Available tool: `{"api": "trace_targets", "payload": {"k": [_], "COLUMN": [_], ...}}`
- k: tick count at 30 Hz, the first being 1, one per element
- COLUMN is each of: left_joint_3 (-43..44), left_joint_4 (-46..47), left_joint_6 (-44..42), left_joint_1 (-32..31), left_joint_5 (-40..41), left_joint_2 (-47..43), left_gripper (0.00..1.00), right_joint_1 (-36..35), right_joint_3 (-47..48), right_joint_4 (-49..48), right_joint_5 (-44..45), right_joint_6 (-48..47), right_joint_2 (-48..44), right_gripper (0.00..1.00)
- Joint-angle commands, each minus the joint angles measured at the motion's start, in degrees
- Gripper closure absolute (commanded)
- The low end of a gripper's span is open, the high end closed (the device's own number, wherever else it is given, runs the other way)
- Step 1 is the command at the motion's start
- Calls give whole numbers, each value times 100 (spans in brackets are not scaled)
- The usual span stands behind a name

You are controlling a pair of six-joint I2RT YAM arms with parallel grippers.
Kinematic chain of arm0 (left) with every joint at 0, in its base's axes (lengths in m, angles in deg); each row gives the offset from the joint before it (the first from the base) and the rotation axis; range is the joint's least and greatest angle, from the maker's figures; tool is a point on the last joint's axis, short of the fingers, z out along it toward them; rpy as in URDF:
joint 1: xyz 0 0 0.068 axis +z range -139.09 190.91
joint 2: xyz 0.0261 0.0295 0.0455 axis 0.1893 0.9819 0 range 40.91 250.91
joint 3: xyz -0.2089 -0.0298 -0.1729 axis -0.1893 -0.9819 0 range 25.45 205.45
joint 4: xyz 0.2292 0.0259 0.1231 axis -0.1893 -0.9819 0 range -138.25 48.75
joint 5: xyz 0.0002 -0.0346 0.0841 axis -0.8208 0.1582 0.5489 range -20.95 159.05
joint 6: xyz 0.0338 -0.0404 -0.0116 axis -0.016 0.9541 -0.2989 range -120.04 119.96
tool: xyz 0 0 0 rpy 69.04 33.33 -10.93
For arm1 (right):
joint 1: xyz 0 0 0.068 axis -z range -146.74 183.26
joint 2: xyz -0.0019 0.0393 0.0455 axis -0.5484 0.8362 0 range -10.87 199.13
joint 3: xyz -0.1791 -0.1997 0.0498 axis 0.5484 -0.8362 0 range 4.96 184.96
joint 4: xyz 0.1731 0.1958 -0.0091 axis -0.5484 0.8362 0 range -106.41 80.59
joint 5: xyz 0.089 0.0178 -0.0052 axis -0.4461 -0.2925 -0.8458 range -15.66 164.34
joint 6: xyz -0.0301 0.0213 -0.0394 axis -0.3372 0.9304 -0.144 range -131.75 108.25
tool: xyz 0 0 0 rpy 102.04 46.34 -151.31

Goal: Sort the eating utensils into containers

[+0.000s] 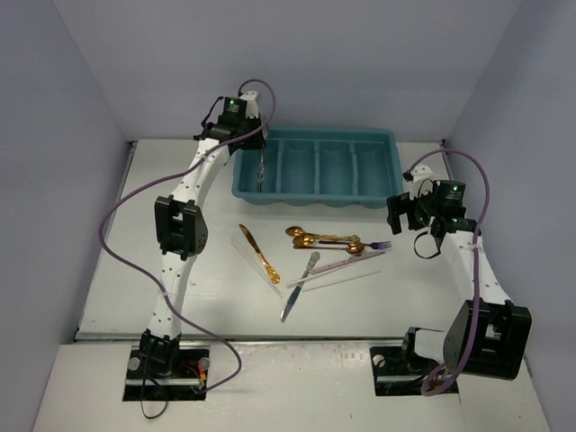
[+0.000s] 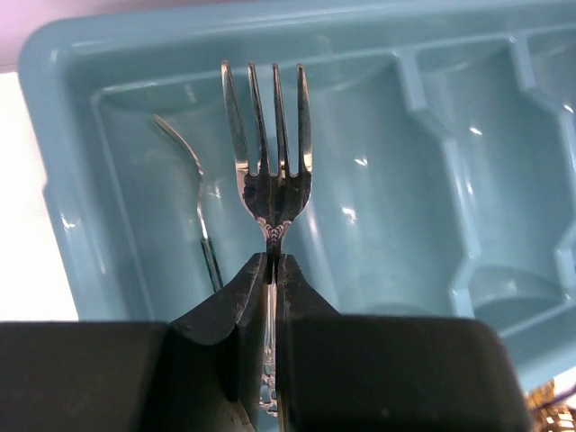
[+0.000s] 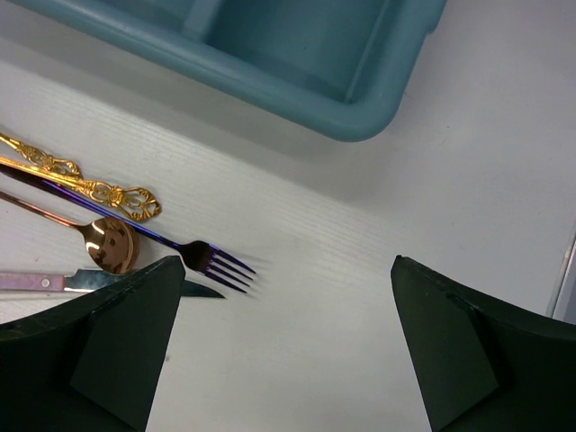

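Note:
The teal tray (image 1: 378, 169) with four long compartments stands at the back. My left gripper (image 1: 254, 137) is shut on a silver fork (image 1: 260, 168) by its handle and holds it, tines down, over the leftmost compartment. In the left wrist view the fork (image 2: 270, 171) sticks out from the closed gripper (image 2: 272, 263) above the tray (image 2: 423, 99). Another silver utensil (image 2: 205, 236) lies in that compartment. My right gripper (image 1: 409, 210) is open and empty right of the loose utensils. In the right wrist view it (image 3: 288, 337) hovers beside a purple fork (image 3: 211, 261).
Loose utensils lie mid-table: a gold knife (image 1: 259, 254), gold spoons (image 1: 319, 238), a silver knife (image 1: 310, 264), a dark knife (image 1: 290, 303), pale sticks (image 1: 337, 266) and the purple fork (image 1: 382, 244). The tray's corner (image 3: 360, 99) is close above my right gripper.

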Motion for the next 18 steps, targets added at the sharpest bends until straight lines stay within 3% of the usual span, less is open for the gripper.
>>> {"api": "trace_targets", "payload": {"k": [1,9,13,15,18], "left_joint_3": [260,-41,-67,-67,-52], "left_joint_4": [602,610,641,654,660], "left_joint_6": [144,16,-61,-81,-117], "left_joint_1": [111,142,146,163,177], "left_joint_5": [-142,-212,-402,-469,-593], "left_joint_2": [10,179,90,-5,-182], "left_gripper": [100,98,76,58,43], "right_joint_1": [40,17,-96,-268,-557], "right_joint_3": [355,738,839,818,733], "right_joint_4": [73,894,1334,1455,1473], "right_joint_5": [-265,-349,-573,-671,-683], "right_joint_6": [-407,-1813,-2320,-2455,-2646], "right_joint_2": [62,225,421,523,767], "right_gripper": [3,4,8,13,21]}}
